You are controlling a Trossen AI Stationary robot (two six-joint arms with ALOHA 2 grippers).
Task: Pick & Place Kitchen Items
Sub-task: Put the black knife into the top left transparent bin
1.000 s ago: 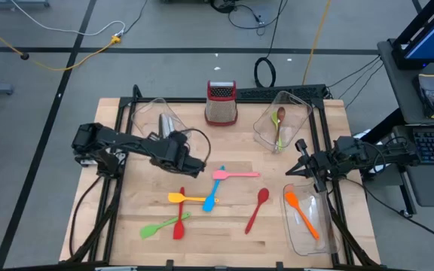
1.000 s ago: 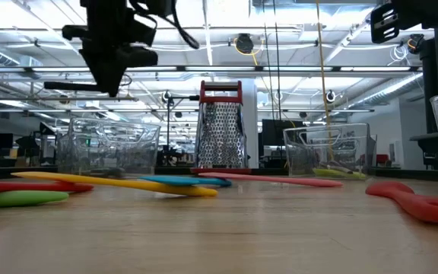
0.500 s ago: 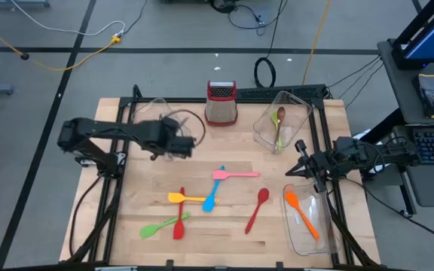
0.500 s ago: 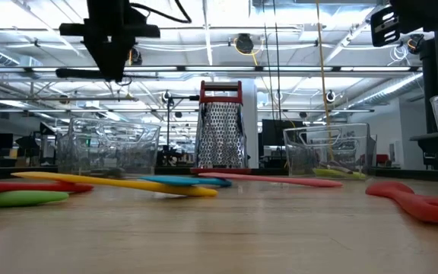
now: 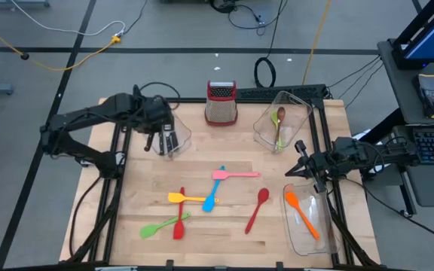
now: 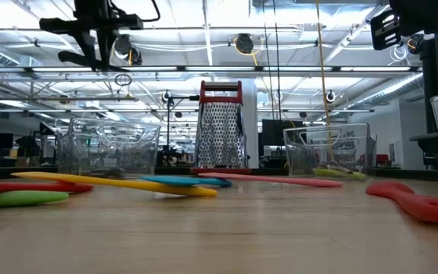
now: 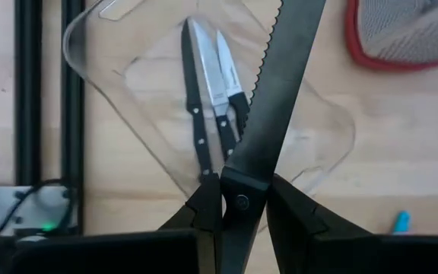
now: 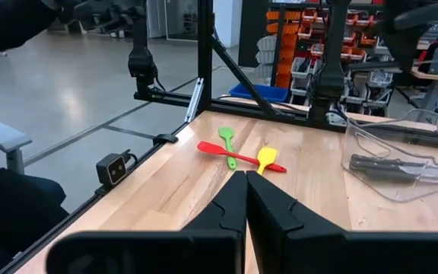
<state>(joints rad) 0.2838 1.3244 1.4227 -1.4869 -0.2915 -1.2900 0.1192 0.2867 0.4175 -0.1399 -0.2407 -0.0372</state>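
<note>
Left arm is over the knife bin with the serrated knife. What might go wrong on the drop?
The left gripper holds the serrated knife by its handle above the clear bin, where three knives already lie. The blade spans past the bin's rim, so it may catch the wall, land on the others, or tip out. The bin sits skewed, leaving little margin.

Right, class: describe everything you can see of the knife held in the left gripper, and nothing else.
The serrated knife has a long black blade, toothed along one edge, and a black handle with a rivet. The left gripper is shut on the handle, fingers pressing both sides. It hangs in the air above the clear bin at the table's back left, touching nothing else. Three smaller knives lie in that bin beneath it.
</note>
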